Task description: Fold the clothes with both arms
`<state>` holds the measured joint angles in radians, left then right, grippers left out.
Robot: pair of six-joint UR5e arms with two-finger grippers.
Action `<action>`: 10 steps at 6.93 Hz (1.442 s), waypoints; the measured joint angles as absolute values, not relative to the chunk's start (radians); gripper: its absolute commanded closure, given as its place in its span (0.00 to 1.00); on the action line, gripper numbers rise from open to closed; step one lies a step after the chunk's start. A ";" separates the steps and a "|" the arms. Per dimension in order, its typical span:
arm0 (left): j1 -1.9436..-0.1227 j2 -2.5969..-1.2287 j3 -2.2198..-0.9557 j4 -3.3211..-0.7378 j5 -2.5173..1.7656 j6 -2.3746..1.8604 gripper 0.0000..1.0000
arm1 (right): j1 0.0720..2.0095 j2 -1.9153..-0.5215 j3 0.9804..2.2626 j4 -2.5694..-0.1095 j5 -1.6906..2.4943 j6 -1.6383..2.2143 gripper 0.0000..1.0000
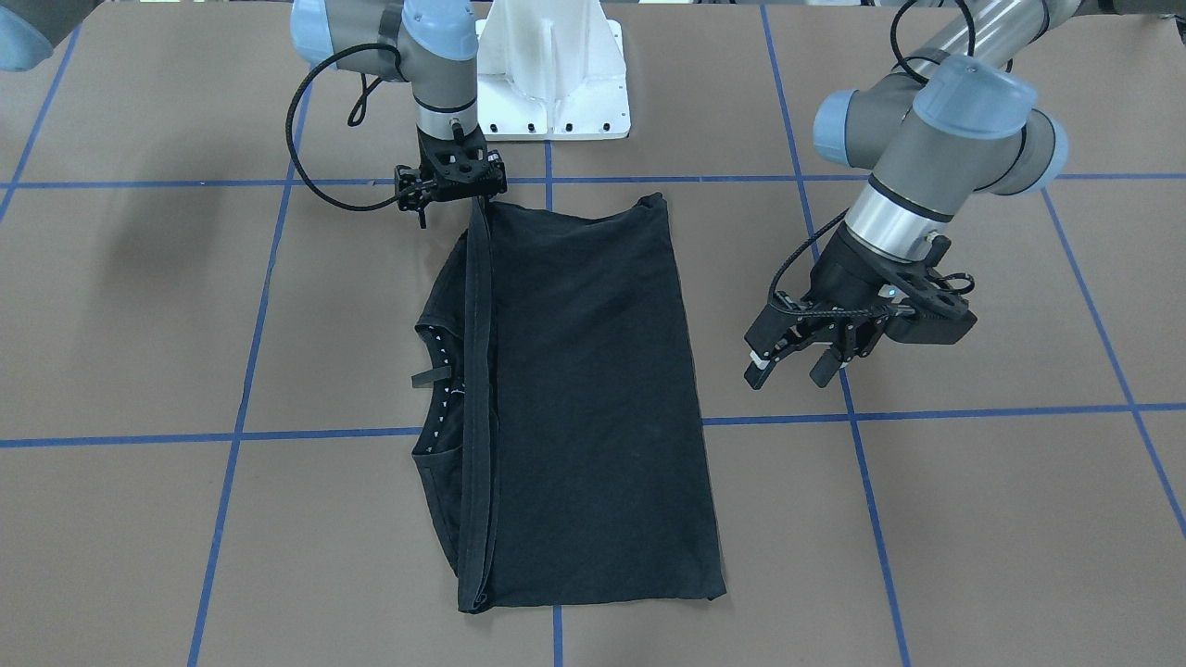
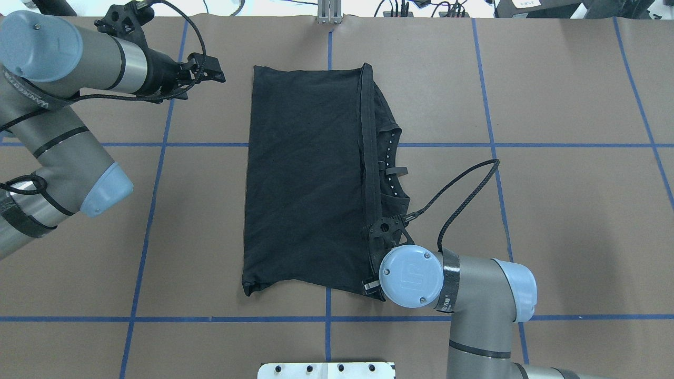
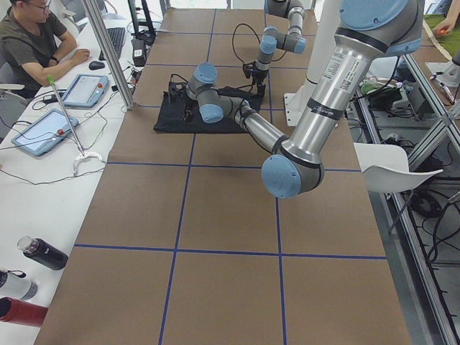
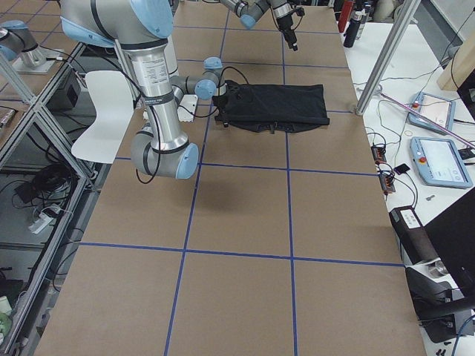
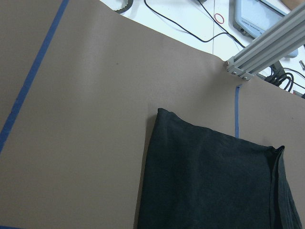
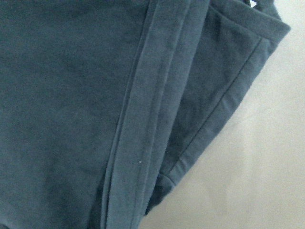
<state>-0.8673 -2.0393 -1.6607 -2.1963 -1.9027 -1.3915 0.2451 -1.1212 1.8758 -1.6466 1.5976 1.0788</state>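
So the T-shirt (image 1: 593,398) is flat on the table (image 1: 973,519), folded into one long black rectangle. Plain side up, no print showing. It sits between the two grippers. One long edge is a clean fold. Along the other runs a hem band (image 1: 480,371), with the collar (image 1: 435,357) and a bit of sleeve poking out from under it.

The right gripper (image 1: 452,185) points straight down at the end of that band, at the shirt corner nearest the base (image 1: 551,83). The cloth there looks lifted a little toward it, but it isn't pinching the hem. Honestly though, the wrist covers the fingers from overhead, and its own camera only gets a close-up of hem band and sleeve edge. Still, it's open, not clamped.

The left gripper (image 1: 792,363) is over on the clean-fold side, out by the corner diagonally opposite the right gripper and clear of the cloth. Its fingers (image 1: 758,369) are spread with nothing between them, hanging above bare table and angled toward the shirt. Its camera looks down on that same corner.

Blue tape lines (image 1: 324,433) grid the table, and a couple of them run under the shirt. Way past the left gripper in the side view, a person (image 3: 29,43) sits at a white desk with two tablets (image 3: 85,90).
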 measured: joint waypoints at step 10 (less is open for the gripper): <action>-0.864 -2.045 -1.668 -2.195 -1.909 -1.387 0.00 | 0.353 -1.144 1.903 -1.646 1.686 1.040 0.01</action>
